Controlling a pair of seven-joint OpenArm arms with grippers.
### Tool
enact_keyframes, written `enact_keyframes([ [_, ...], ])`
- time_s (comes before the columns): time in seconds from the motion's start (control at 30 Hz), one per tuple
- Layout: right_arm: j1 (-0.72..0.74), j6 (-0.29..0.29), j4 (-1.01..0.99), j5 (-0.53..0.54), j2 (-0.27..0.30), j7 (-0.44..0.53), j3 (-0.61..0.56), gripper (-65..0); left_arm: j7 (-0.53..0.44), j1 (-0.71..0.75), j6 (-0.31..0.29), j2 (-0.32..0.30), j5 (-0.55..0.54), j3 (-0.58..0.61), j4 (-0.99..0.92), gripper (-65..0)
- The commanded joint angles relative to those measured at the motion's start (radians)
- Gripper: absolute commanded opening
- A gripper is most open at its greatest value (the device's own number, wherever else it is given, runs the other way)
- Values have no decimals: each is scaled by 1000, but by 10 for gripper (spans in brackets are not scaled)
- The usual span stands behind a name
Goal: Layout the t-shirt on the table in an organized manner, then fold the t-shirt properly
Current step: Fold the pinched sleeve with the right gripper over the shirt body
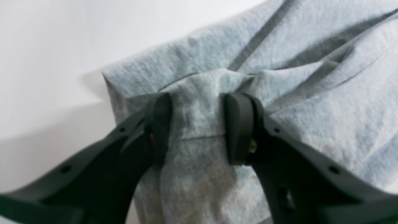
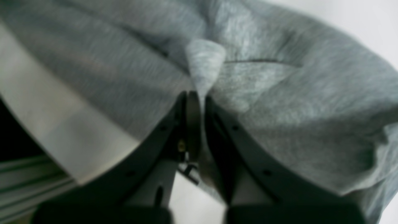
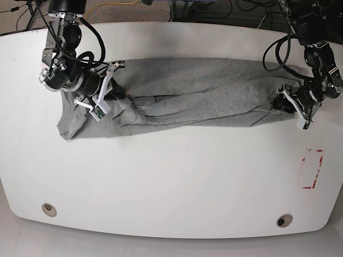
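One heather-grey cotton t-shirt (image 3: 187, 104) stretched in a rumpled band across one wide white tabletop (image 3: 171, 176), two black grippers, left gripper (image 1: 197, 124) clamped on a thick fabric bunch, right gripper (image 2: 199, 109) pinched on a thin fold, two round grommet holes (image 3: 49, 209), one red-outlined rectangle mark (image 3: 311, 169)

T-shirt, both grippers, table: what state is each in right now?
t-shirt: stretched in a bunched, creased band between the two arms, not flat.
left gripper: jaws parted, a thick fold of fabric between them.
right gripper: shut on a thin pinch of fabric.
table: bare below the shirt.
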Motion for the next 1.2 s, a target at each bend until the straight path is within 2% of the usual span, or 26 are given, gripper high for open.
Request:
enact_keyframes([
  [0.0, -11, -1, 23, 53, 45, 21, 9, -523, 53, 5, 11, -8, 54, 4, -6, -390],
  [0.23, -59, -1, 23, 102, 113, 21, 4, -382, 53, 5, 11, -10, 54, 4, -6, -390],
  [0.37, -59, -1, 23, 128, 119, 21, 12, -323, 53, 5, 11, -10, 54, 4, -6, -390],
  [0.47, -50, -1, 23, 129, 110, 25, 39, -309, 53, 5, 11, -10, 54, 4, -6, -390],
  [0.6, 32, -1, -5, 102, 44, 25, 104, -306, 53, 5, 11, -10, 54, 4, -6, -390],
  [0.87, 196, -1, -138, -88, -64, 25, 144, -304, 53, 5, 11, -10, 54, 4, -6, -390],
  [1.07, 292, -1, -268, -200, -110, 33, 142, -304, 53, 5, 11, -10, 54, 4, -6, -390],
  [1.17, 314, -1, -331, -210, -119, 70, 138, -304, 53, 5, 11, -10, 54, 4, -6, -390],
])
